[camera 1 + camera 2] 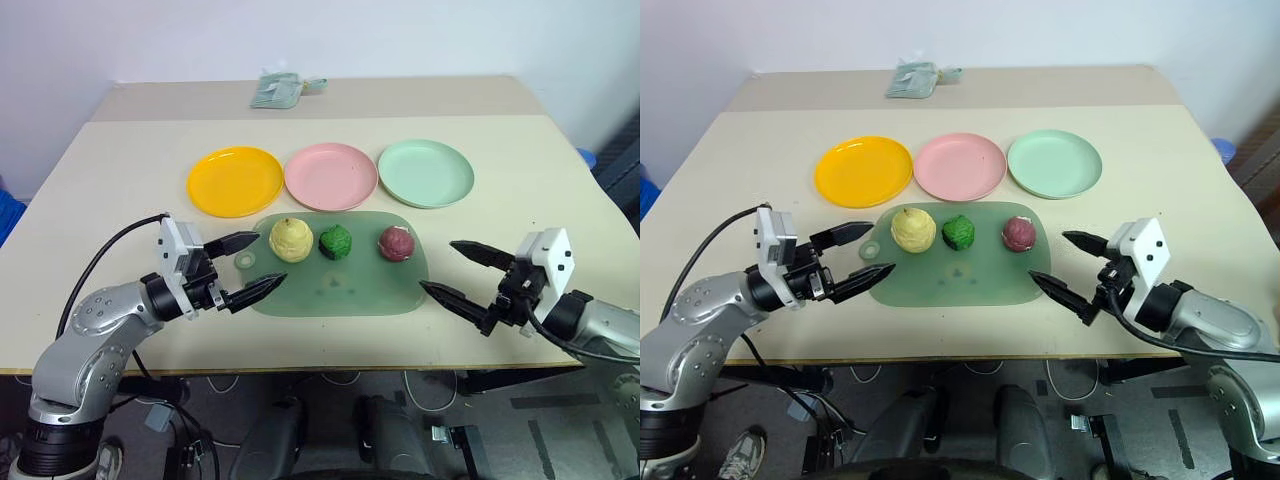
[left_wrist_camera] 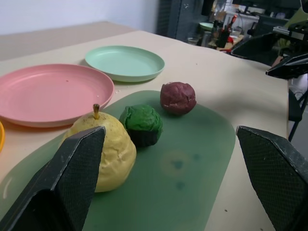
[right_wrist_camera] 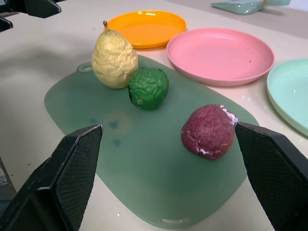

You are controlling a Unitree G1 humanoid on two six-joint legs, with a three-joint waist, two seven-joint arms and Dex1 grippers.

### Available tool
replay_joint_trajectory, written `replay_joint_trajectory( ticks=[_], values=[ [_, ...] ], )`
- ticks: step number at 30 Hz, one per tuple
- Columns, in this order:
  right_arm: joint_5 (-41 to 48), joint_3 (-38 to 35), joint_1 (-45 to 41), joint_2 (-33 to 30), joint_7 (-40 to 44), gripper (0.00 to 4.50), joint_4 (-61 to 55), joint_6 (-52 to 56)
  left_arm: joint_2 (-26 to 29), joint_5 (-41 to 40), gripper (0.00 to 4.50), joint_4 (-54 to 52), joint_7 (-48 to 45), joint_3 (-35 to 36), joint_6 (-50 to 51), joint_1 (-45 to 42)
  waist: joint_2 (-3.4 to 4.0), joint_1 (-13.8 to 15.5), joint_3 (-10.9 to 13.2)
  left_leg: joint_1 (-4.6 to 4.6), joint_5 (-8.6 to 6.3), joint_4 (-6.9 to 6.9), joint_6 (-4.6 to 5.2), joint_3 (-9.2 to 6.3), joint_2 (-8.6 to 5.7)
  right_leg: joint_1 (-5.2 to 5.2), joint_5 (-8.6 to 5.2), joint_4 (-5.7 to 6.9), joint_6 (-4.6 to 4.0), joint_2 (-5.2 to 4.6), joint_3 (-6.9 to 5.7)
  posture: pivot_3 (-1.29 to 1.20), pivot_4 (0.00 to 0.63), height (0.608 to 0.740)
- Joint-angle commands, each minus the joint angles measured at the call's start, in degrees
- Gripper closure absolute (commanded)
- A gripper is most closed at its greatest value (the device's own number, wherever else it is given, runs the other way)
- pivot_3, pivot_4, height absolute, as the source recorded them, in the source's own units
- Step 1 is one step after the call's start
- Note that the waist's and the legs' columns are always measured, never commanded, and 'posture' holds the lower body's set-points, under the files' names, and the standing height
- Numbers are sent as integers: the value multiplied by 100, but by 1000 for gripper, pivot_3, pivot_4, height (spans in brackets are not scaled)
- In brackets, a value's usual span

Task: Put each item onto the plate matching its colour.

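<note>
Three items sit in a row on a translucent green mat (image 1: 340, 280): a pale yellow pear-shaped ball (image 1: 290, 240), a dark green bumpy ball (image 1: 335, 242) and a dark red ball (image 1: 395, 243). Behind the mat stand the orange-yellow plate (image 1: 235, 181), the pink plate (image 1: 331, 176) and the mint green plate (image 1: 426, 173), all bare. My left gripper (image 1: 250, 265) hovers open at the mat's left edge, close to the yellow ball. At the mat's right edge my right gripper (image 1: 462, 272) is open too, nothing between its fingers.
A small pale green cloth-like bundle (image 1: 278, 90) lies at the table's far edge. The table's front edge (image 1: 300, 368) runs just below both arms. A black cable (image 1: 110, 250) loops from the left arm.
</note>
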Motion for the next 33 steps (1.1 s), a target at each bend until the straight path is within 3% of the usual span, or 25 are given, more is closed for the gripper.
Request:
replay_joint_trajectory(
  ticks=[1, 18, 33],
  values=[
    [83, -256, 25, -103, 18, 48, -286, -99, 44, 27, 0, -102, -87, 33, -178, 35, 0, 0, 0, 0, 0, 0, 0, 0, 0, 0, 0, 0, 0, 0, 0, 0, 150, 740],
    [-123, -41, -28, -97, 65, 48, -169, -272, 6, -37, 0, -27, -8, 35, -63, -155, 0, -1, 0, -1, 0, 0, 0, 0, 0, 0, 0, -1, 0, 0, 0, 0, 150, 740],
    [-82, 431, -542, -154, 772, 48, -81, -779, -430, 48, 0, -4, 1737, -240, 1186, -886, -1, 1, 1, -1, 0, 3, 1, 0, 0, 2, 7, -2, 14, 1, -3, 0, 150, 740]
  ],
)
